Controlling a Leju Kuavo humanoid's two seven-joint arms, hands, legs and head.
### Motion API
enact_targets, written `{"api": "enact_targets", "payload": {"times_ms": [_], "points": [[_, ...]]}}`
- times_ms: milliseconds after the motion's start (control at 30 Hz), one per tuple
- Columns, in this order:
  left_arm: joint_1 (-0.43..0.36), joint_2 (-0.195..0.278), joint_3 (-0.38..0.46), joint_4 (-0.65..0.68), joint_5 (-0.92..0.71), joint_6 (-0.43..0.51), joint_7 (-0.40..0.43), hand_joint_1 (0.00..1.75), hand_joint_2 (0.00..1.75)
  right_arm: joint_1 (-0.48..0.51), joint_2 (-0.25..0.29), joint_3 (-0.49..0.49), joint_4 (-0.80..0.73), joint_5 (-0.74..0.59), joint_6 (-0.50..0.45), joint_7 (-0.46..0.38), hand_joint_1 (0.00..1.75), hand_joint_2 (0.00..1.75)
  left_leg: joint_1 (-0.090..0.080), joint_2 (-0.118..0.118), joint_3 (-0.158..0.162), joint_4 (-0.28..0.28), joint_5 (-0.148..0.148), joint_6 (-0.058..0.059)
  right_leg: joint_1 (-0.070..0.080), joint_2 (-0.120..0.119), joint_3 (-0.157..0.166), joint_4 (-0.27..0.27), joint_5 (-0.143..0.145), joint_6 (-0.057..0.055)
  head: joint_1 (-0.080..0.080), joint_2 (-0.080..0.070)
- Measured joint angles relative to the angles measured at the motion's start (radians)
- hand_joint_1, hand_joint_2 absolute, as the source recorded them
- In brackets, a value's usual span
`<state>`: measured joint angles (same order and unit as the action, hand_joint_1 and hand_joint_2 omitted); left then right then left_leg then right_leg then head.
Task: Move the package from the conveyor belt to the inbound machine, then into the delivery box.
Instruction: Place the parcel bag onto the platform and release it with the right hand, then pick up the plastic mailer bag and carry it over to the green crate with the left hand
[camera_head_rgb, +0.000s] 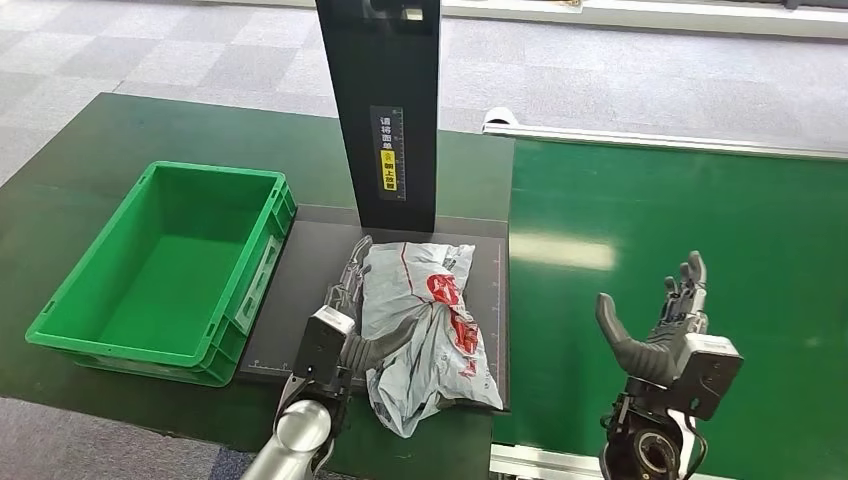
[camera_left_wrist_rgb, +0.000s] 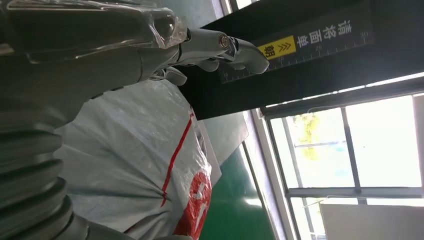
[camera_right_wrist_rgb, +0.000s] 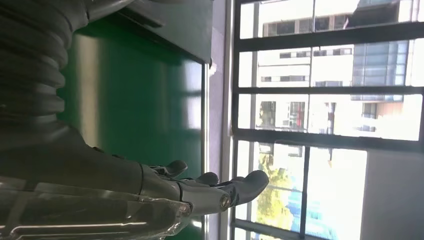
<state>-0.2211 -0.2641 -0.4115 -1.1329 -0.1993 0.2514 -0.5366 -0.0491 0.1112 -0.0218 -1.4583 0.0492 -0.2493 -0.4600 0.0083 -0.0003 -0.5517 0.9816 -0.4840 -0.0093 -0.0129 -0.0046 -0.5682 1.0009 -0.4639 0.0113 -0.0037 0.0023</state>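
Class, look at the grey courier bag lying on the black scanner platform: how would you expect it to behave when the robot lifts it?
The package is creased and lumpy, so it probably sags rather than staying stiff. Its glossy plastic skin may slip in the left hand. Lying flat, it seems unlikely to roll.

Pkg (camera_head_rgb: 425, 320) on machine (camera_head_rgb: 400, 240), box (camera_head_rgb: 165, 265) left, belt (camera_head_rgb: 680, 250) right.
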Motion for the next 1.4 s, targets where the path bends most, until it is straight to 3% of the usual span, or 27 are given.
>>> {"api": "enact_targets", "payload": {"times_ms": [367,567,867,1033,1167,1300,1400], "points": [[-0.042,-0.01,-0.032,0.07,0.002,0.01,0.005,0.0,1.75,0.033,0.016,-0.055,-0.085,-0.031,-0.043,-0.029,0.0,1.75,0.001,0.0,0.0,0.0,0.0,0.0,0.001,0.001,0.0,0.0,0.0,0.0,0.0,0.0],[-0.054,-0.01,-0.064,0.093,-0.112,0.065,0.043,0.0,1.75,0.041,0.02,-0.056,-0.101,-0.036,-0.062,-0.036,0.0,1.75,0.0,0.0,0.0,0.0,0.0,0.0,0.0,0.001,0.0,0.0,0.0,0.0,0.0,0.0],[-0.141,-0.022,-0.186,0.265,-0.68,0.182,0.383,0.0,1.75,0.048,0.026,-0.056,-0.127,-0.045,-0.087,-0.051,0.0,1.75,0.0,0.001,0.001,0.0,0.0,0.0,0.0,0.001,0.0,0.0,0.0,0.0,0.0,0.0],[-0.175,-0.035,-0.203,0.362,-0.759,0.177,0.421,0.0,1.75,0.052,0.031,-0.057,-0.139,-0.046,-0.087,-0.051,0.0,1.75,0.0,0.001,0.001,0.0,0.0,0.0,0.0,0.001,0.001,0.0,0.0,0.0,0.0,0.0],[-0.199,-0.042,-0.205,0.406,-0.833,0.103,0.487,0.0,1.75,0.054,0.034,-0.061,-0.141,-0.042,-0.074,-0.046,0.0,1.75,0.0,0.001,0.002,0.0,0.0,0.0,0.0,0.001,0.002,0.0,0.0,0.0,0.0,0.0],[-0.223,-0.048,-0.199,0.441,-0.886,0.036,0.519,1.71,1.75,0.056,0.04,-0.072,-0.146,-0.032,-0.055,-0.038,0.0,1.75,0.0,0.0,0.005,0.0,0.0,0.0,0.0,0.0,0.006,0.0,0.0,0.0,0.0,0.0],[-0.226,-0.048,-0.179,0.447,-0.89,0.027,0.496,1.71,1.75,0.061,0.044,-0.08,-0.154,-0.026,-0.047,-0.031,0.0,1.75,0.0,0.0,0.006,-0.001,0.0,0.0,0.0,0.0,0.008,0.0,0.0,0.0,0.0,0.0]]}}
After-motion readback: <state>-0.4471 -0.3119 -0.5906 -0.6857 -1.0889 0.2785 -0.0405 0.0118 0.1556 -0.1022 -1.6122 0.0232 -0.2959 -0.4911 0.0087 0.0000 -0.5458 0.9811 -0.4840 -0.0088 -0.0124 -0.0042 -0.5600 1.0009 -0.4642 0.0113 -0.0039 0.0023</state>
